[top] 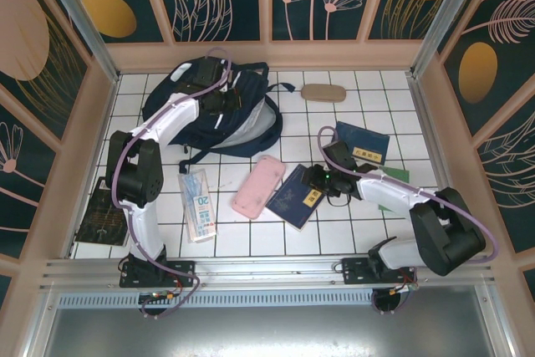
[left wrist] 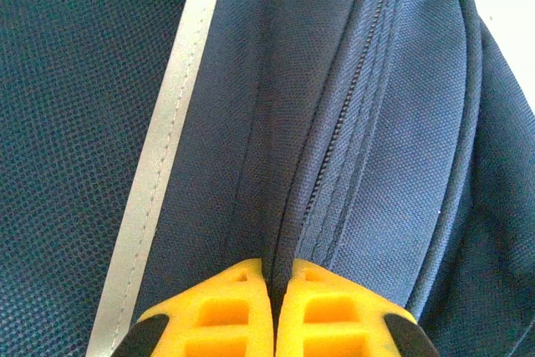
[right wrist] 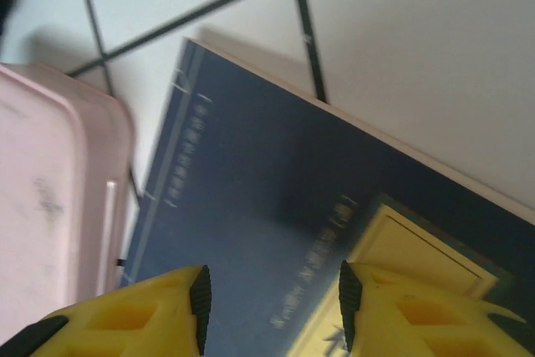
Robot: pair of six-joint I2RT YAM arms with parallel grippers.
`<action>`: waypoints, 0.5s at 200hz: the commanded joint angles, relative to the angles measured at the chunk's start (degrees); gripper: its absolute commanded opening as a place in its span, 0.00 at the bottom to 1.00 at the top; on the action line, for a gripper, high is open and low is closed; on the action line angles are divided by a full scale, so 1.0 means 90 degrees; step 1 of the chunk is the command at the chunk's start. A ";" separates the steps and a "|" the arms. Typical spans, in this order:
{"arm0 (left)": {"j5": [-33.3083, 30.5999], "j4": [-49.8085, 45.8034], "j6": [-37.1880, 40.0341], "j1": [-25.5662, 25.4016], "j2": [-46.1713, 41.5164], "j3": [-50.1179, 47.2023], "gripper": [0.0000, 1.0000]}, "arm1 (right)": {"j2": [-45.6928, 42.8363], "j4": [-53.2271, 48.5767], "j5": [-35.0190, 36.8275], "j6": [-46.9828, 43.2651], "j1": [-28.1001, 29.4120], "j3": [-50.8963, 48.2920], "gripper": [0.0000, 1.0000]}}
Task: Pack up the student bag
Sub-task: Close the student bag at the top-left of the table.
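Observation:
The student bag (top: 242, 123), a large navy backpack with grey patches, lies at the back left of the tiled table. My left gripper (top: 219, 98) rests on top of it. In the left wrist view that gripper (left wrist: 274, 277) is shut on a ridge of the bag's fabric (left wrist: 401, 123) beside the zipper, right of the reflective stripe (left wrist: 159, 165). My right gripper (top: 311, 180) hovers open just above a dark-blue booklet (top: 297, 196) with a yellow label. In the right wrist view the gripper (right wrist: 274, 298) has the booklet's cover (right wrist: 276, 190) showing between its fingers.
A pink case (top: 257, 186) lies touching the booklet's left edge, also seen as the pink case (right wrist: 50, 181). A second blue booklet (top: 361, 144) lies behind my right arm, a tan case (top: 323, 93) at the back, a white packet (top: 199, 204) and a dark mesh pad (top: 102, 225) at the left.

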 commanded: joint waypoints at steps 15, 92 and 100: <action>-0.0176 0.0159 -0.0197 0.0077 -0.0146 -0.0167 0.02 | 0.0527 -0.0057 0.0138 -0.0513 -0.0373 0.0032 0.43; 0.0049 0.0264 -0.0395 -0.0162 -0.0754 -0.0849 0.31 | 0.1302 -0.0109 0.0324 -0.1463 -0.1109 0.1208 0.45; 0.0049 0.0284 -0.0448 -0.0263 -0.0827 -0.0928 0.32 | 0.1225 -0.0184 0.0365 -0.1490 -0.1119 0.1282 0.46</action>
